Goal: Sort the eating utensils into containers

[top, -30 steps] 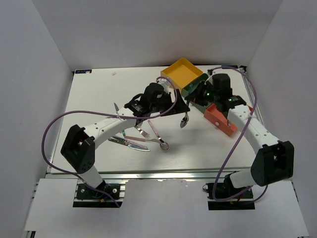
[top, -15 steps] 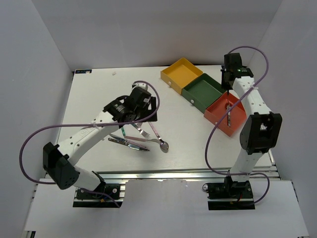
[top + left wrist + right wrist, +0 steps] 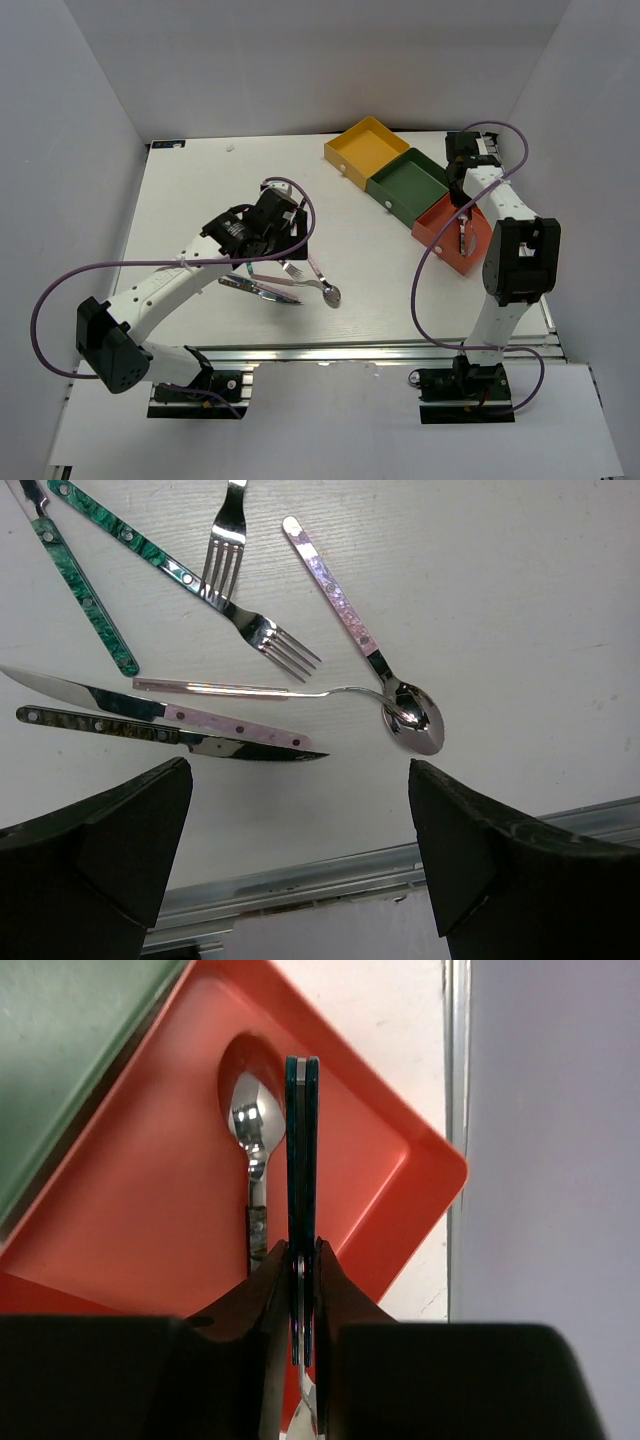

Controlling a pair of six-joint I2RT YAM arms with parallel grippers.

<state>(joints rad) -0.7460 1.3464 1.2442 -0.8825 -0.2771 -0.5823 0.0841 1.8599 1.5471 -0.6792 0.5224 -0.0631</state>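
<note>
Several eating utensils (image 3: 285, 278) lie together on the white table. The left wrist view shows a teal-handled fork (image 3: 160, 562), a pink-handled spoon (image 3: 345, 615) and a pink-handled knife (image 3: 215, 722) among them. My left gripper (image 3: 298, 770) hovers over this group, open and holding nothing. The containers stand in a diagonal row: yellow (image 3: 368, 148), dark green (image 3: 410, 183), red-orange (image 3: 440, 222). My right gripper (image 3: 301, 1250) is shut on a teal-handled utensil (image 3: 301, 1140), held edge-on above the red-orange tray (image 3: 150, 1200). A spoon (image 3: 248, 1125) lies in that tray.
The table's near edge and its metal rail (image 3: 330, 875) run just below the utensil group. The right side wall (image 3: 560, 1140) stands close beside the red-orange tray. A purple cable (image 3: 60, 290) loops off the left arm.
The right arm has swung down over the red-orange tray with the teal-handled utensil. The spoon my right gripper held above the table is now over that tray. My left gripper moved nearer, over the utensils.
</note>
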